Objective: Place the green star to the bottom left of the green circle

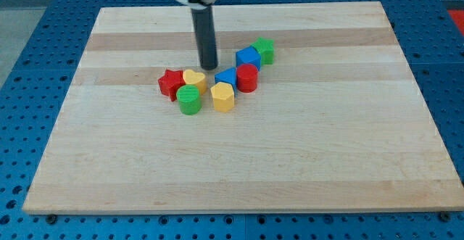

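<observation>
Where the dark rod comes down from the top edge of the wooden table, my tip rests on the board just above the cluster of blocks, a little toward the top edge from the table's middle. There are no fingers on this arm, only the bare rod, and it has hold of nothing.

The green star sits farthest toward the top right corner of all the blocks, touching the blue cube just to its lower left. Below that cube stands the red cylinder, with a blue triangular block pressed against its left side. My tip is just above and left of that triangular block, and just above and right of the yellow heart.

The green circle lies at the cluster's lower left, below the heart. The red star is the block nearest the table's left edge, touching the heart. The yellow hexagonal block sits right of the green circle, slightly apart from it.
</observation>
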{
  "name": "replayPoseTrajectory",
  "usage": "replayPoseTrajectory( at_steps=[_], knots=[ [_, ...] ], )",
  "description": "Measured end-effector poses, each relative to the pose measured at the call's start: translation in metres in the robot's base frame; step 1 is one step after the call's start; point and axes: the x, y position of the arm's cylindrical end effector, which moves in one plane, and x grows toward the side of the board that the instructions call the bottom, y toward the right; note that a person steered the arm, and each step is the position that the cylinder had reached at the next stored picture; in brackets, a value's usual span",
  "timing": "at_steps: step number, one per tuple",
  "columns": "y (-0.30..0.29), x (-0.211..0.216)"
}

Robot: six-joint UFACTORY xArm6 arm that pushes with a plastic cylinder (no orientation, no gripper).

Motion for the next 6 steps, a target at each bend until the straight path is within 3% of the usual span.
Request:
replayPoseTrajectory(
  at_steps=[2,4,6],
  knots=[
    [0.086,-0.021],
    [0.16,0.055],
    [0.19,0.078]
  ],
)
